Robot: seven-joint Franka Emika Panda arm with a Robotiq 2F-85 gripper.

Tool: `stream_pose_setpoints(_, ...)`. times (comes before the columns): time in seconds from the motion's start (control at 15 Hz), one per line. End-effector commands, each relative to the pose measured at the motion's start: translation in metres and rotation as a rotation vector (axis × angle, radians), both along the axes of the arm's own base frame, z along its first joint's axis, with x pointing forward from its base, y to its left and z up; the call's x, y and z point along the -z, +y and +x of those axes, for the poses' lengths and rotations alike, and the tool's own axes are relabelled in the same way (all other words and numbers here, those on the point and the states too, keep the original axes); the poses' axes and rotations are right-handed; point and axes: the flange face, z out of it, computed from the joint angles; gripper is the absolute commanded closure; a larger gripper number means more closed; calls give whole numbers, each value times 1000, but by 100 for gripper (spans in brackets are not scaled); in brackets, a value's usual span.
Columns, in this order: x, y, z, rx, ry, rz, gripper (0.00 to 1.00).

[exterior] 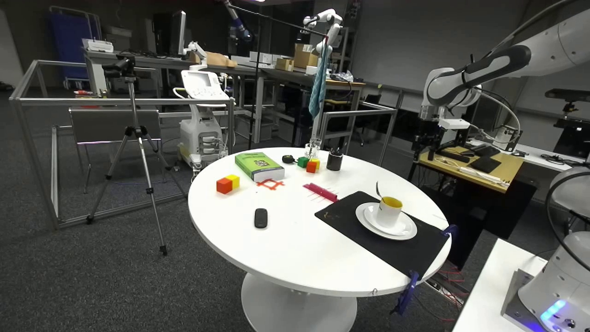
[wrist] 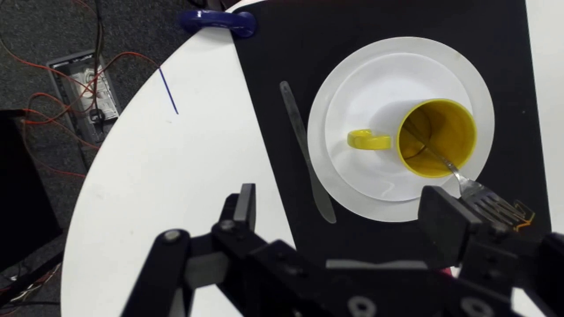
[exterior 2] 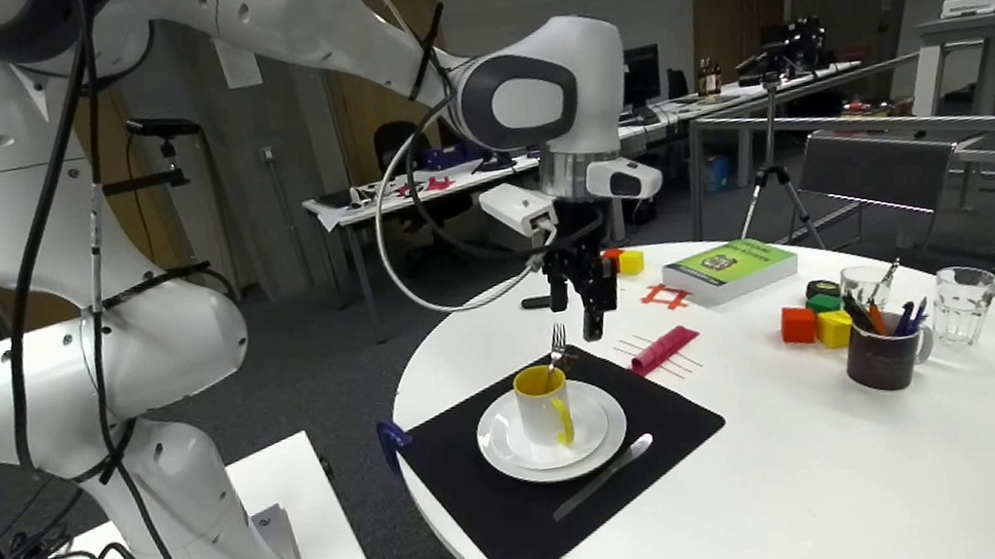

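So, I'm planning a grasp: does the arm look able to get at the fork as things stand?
Probably yes: the gripper is open and empty, and the fork leans in the mug, tines up above the rim, nothing resting on them.

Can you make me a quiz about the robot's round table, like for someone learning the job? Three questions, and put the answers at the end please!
1. True or false: the fork leans inside the mug.
2. Which piece of cutlery lies on the black mat beside the plates?
3. Pick one. The tool is: A) shut; B) open and empty; C) gripping the mug.

Key: 1. True. 2. A knife. 3. B.
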Motion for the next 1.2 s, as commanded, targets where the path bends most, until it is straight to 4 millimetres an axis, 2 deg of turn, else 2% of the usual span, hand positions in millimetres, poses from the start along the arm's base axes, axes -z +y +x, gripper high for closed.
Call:
stream_pose_setpoints(0.0,-7,-16,-10,-41,29,-31,0)
stream_pose_setpoints(0.2,-1,-17,-24,-92,34,-51,0)
stream_pose_setpoints(0.67,41,-11,-57,-281,38,-53,0)
stream_pose_setpoints(1.13,81,-16,-62,-393,-55,-96,0)
